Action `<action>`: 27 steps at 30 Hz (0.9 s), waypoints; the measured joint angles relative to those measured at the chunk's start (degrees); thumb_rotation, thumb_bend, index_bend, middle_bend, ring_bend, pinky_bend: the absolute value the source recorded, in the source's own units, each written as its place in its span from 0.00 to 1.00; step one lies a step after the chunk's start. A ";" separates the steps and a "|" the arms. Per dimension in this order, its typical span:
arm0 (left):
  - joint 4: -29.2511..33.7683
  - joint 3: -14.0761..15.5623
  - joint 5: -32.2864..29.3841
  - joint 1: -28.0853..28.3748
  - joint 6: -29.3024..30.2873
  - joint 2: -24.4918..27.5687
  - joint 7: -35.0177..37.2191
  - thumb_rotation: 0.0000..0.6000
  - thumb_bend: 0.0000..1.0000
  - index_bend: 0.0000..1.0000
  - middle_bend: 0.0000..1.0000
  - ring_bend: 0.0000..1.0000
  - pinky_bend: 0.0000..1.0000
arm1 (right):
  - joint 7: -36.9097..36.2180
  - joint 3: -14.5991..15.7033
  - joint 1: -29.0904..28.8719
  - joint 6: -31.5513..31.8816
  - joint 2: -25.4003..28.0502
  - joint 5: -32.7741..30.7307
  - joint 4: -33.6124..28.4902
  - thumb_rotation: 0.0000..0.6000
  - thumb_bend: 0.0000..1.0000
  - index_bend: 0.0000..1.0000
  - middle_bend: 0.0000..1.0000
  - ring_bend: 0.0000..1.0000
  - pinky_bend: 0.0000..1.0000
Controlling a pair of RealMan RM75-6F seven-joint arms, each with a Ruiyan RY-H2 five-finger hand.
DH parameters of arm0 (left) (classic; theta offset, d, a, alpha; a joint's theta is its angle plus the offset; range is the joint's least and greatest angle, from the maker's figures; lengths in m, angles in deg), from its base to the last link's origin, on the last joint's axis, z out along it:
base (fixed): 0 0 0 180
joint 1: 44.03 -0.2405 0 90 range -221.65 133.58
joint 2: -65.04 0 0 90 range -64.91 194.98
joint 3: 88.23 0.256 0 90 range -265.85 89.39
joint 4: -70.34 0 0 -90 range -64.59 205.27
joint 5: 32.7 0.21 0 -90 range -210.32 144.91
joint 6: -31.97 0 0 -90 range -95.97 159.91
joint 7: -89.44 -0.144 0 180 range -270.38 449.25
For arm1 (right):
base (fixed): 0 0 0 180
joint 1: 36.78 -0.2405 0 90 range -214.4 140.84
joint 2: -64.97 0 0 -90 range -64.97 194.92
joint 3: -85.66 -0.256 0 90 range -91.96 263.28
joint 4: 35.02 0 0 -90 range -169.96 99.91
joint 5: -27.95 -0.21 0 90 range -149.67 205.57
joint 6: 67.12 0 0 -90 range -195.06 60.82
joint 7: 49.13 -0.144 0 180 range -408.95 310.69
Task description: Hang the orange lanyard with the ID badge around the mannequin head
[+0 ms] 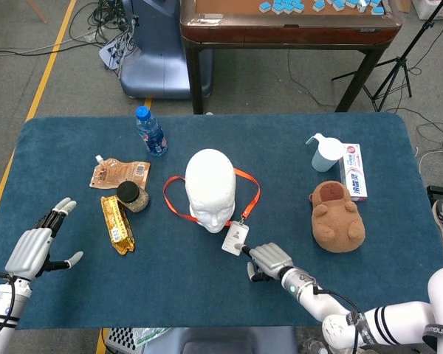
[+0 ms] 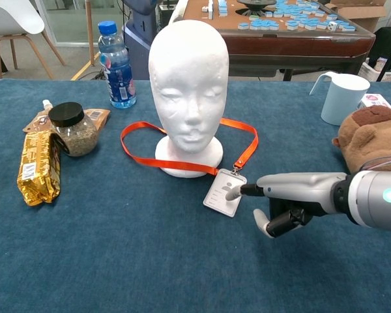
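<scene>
Pressing one fingertip on the ID badge (image 2: pixel 225 192), right hand (image 2: pixel 283 202) has its other fingers curled under, holding nothing. Badge lies flat on the table (image 2: pixel 150 261) just in front of the mannequin head (image 2: pixel 189 85); its print is too small to read. Orange lanyard (image 2: pixel 140 156) loops around the mannequin head's base, rear stretch hidden. Left hand (image 1: pixel 35 243), far left of the mannequin head, is spread wide, empty. Bottle (image 2: pixel 116 65) label unreadable.

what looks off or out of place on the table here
The orange lanyard lies on the cloth around the base of the mannequin head instead of hanging on it, and the ID badge lies askew under a fingertip of the right hand. Nothing spilled or damaged.
</scene>
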 measured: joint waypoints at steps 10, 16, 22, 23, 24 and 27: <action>0.01 0.12 0.21 -0.42 0.10 0.16 0.16 1.00 0.22 0.00 0.00 0.00 0.11 | 0.85 0.93 -1.66 -1.42 -2.27 -2.43 2.09 0.68 0.78 0.07 1.00 1.00 1.00; -0.01 0.12 0.34 -0.21 -0.38 -0.19 -0.06 1.00 0.22 0.00 0.00 0.00 0.11 | 0.47 2.26 -1.73 -2.54 -0.89 0.11 -1.90 0.67 0.78 0.07 1.00 1.00 1.00; 0.04 0.05 0.48 -0.09 -0.56 -0.48 -0.24 1.00 0.22 0.00 0.00 0.00 0.11 | -1.11 3.76 -1.10 -3.65 1.64 4.56 -6.19 0.68 0.78 0.07 1.00 1.00 1.00; 0.01 0.04 0.48 -0.10 -0.55 -0.49 -0.21 1.00 0.22 0.00 0.00 0.00 0.11 | -1.44 3.90 -0.86 -3.52 1.97 5.28 -6.48 0.68 0.78 0.07 1.00 1.00 1.00; -0.01 0.05 0.48 -0.13 -0.54 -0.50 -0.16 1.00 0.22 0.00 0.00 0.00 0.11 | -1.84 3.99 -0.58 -3.28 2.30 5.92 -6.67 0.68 0.78 0.07 1.00 1.00 1.00; -0.05 0.10 0.58 -0.21 -0.54 -0.52 0.02 1.00 0.22 0.00 0.00 0.00 0.11 | -3.33 4.01 0.37 -1.91 3.20 6.63 -6.52 0.68 0.78 0.07 1.00 1.00 1.00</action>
